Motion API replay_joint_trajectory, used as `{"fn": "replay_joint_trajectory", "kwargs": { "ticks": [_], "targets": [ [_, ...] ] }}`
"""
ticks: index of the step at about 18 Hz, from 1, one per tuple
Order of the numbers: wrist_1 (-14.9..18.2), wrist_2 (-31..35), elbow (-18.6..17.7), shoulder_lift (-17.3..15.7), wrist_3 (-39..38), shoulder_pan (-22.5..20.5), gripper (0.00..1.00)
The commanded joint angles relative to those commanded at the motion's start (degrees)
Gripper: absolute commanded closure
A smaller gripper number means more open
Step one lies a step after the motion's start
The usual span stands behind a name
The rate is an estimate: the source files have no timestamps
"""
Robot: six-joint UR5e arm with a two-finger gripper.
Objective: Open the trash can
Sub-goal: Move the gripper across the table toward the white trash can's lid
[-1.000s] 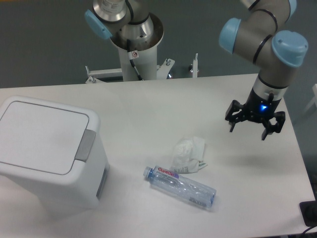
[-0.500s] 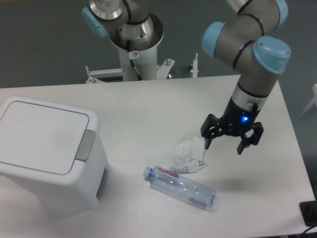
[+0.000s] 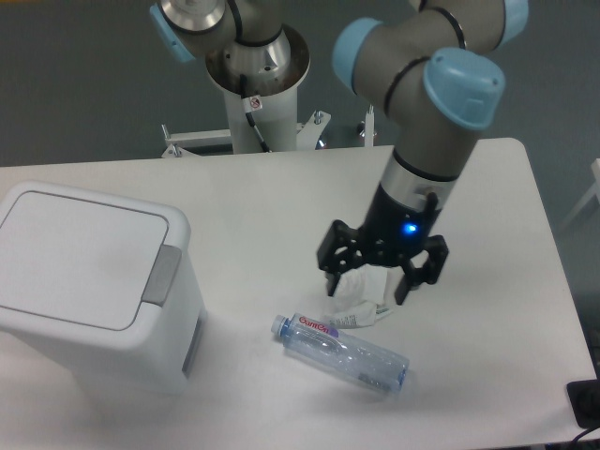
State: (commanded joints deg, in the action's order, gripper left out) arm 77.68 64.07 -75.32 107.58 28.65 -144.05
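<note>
Presently, we record the scene from the near edge of the tabletop to the far edge.

Bottle: a clear plastic bottle (image 3: 341, 352) lies on its side close to the near edge, cap end toward the left; we judge it loose clutter, not part of the step in hand.

Trash can: the trash can (image 3: 94, 281) stands at the near left corner of the tabletop, well apart from the arm. Its lid (image 3: 80, 257) lies flat and shut, so we judge the task not yet begun at the can itself.

Push-button: the grey button (image 3: 161, 275) sits on the rim at the lid's right side, facing the open middle of the tabletop; we take it as the likely point to press, which would explain an approach from the right.

Crumpled wrapper: a white wad (image 3: 361, 298) lies just beyond the bottle, partly hidden under the gripper.

Gripper: we see the gripper (image 3: 369, 283) pointing down above the wad, fingers spread wide and carrying nothing. It does not touch the wad.

Arm: it reaches from the far side over the middle of the tabletop.

Base: the pedestal (image 3: 253, 84) stands beyond the far edge.

Risk: we judge that a low pass leftward could snag the wad or nudge the bottle.
</note>
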Motion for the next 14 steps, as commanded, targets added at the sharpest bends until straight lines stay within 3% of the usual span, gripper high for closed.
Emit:
{"fn": "replay_joint_trajectory", "kwargs": {
  "ticks": [6,10,14],
  "targets": [
    [4.8,-2.7,1.8,-1.4,-2.6,4.3,0.00],
    [4.1,-4.9,2.9,-1.4,-3.8,8.5,0.00],
    [3.6,-4.8,2.5,-1.8,-4.1,9.8,0.00]
  ]
}}
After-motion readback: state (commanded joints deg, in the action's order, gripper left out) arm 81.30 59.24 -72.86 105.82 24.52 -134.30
